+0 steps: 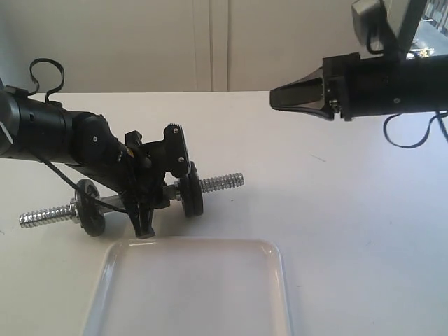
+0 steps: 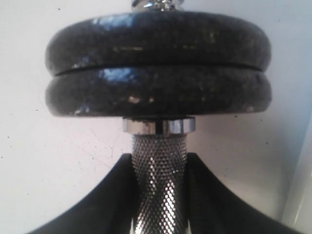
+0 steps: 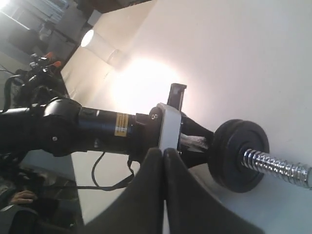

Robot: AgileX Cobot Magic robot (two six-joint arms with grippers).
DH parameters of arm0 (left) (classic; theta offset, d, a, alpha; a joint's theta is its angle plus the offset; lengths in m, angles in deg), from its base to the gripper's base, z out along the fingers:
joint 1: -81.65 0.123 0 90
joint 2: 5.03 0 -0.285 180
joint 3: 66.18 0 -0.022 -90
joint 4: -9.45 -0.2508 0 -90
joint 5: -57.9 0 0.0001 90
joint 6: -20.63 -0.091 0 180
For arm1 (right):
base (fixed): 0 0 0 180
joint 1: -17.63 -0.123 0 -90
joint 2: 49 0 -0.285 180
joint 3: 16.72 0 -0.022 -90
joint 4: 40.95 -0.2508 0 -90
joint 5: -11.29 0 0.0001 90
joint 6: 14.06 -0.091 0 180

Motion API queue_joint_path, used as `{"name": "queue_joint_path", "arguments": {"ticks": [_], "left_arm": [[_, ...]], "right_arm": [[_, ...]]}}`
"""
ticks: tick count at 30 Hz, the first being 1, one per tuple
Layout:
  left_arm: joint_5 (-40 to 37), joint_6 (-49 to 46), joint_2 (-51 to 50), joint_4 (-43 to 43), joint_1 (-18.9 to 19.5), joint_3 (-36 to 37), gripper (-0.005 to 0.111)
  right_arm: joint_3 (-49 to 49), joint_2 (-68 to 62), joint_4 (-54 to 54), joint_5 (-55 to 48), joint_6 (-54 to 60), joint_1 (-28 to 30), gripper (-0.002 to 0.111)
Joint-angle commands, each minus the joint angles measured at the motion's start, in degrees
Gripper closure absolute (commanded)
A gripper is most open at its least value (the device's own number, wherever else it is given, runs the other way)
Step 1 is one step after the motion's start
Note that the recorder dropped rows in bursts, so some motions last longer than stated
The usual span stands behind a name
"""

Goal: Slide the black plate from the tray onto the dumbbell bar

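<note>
A white table (image 1: 350, 210) stands against a plain pale wall (image 1: 140, 42). The tray (image 1: 189, 294) lies at the near edge of the table, and no plate shows in it.

The dumbbell bar (image 1: 220, 182) rests on the left half of the table. Its long axis runs roughly parallel to the near edge, and one threaded end points toward the right side. The left fingers (image 2: 102, 204) are clamped on the knurled middle of the bar, one on each side.

In the left wrist view, two black discs sit face to face on the bar against a silver collar (image 2: 158, 125). The outer disc is judged to be the black plate (image 2: 158, 41), so the sliding step appears complete.

The right fingers (image 1: 301, 94) are pressed together and hold nothing. They hang above the far right part of the table, well apart from the bar. The left arm is the nearer one, and the plate lies down and to the left of the right fingers.
</note>
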Motion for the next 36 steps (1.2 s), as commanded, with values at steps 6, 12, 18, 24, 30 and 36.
{"name": "queue_joint_path", "arguments": {"ticks": [6,12,18,24,30,36], "left_arm": [[3.28,0.35,1.60,1.08,0.10,-1.26,0.107],[3.11,0.35,1.60,1.08,0.10,-1.26,0.107],[2.69,0.35,1.60,1.08,0.10,-1.26,0.107],[2.67,0.35,1.60,1.08,0.10,-1.26,0.095],[2.67,0.35,1.60,1.08,0.10,-1.26,0.067],[1.99,0.35,1.60,1.08,0.10,-1.26,0.062]], "right_arm": [[9.57,22.21,3.81,10.49,1.95,0.08,0.108],[12.76,29.87,4.05,11.49,1.70,0.08,0.108],[16.35,37.66,5.04,20.40,1.56,0.08,0.108],[20.52,48.10,11.60,28.73,1.56,0.08,0.108],[22.04,54.38,14.19,29.21,1.14,0.08,0.108],[22.04,55.52,14.23,28.63,1.14,0.08,0.108]]}}
